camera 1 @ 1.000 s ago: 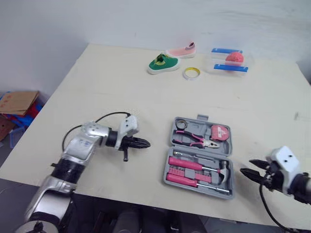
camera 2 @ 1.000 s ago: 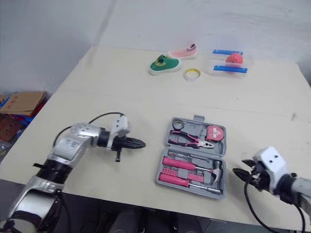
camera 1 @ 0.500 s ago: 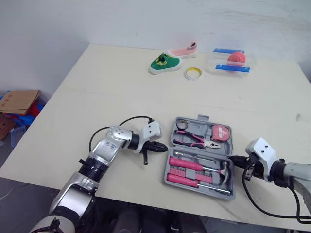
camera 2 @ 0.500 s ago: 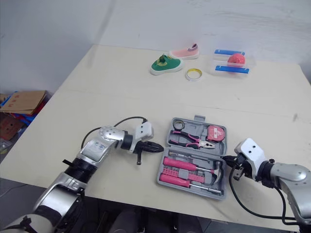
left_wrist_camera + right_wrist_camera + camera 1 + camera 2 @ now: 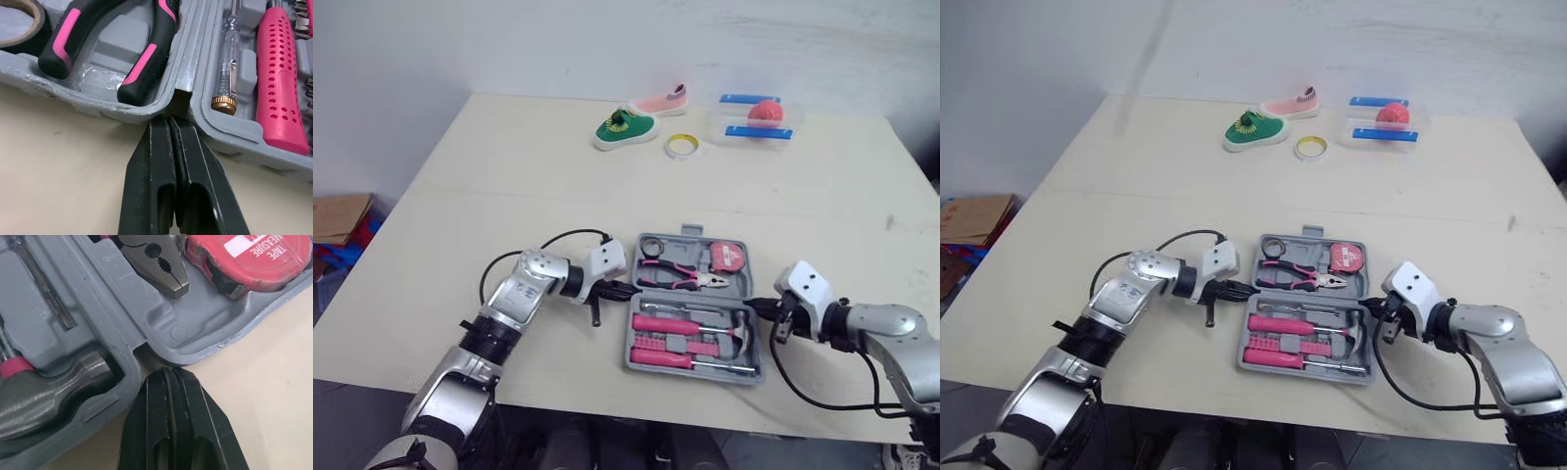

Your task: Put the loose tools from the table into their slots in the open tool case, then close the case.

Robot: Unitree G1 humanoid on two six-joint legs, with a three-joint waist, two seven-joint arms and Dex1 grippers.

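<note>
Since both grippers sit at the hinge notches on either side of the tool case (image 5: 689, 233), lower centre of frame, closing the lid looks like the step in hand. Left gripper (image 5: 619, 291) is at the case's left edge, fingers (image 5: 159, 161) pressed together, holding nothing. Right gripper (image 5: 756, 305) is at the right edge, fingers together, empty. Grey case lies flat and open on the table (image 5: 509, 196), slots filled: pliers (image 5: 677, 278), tape measure (image 5: 726, 257), hammer (image 5: 729, 333), pink screwdriver (image 5: 671, 325).

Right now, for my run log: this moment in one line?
tool case open | left gripper shut, tip at case's left edge | right gripper shut, tip at right edge
</note>
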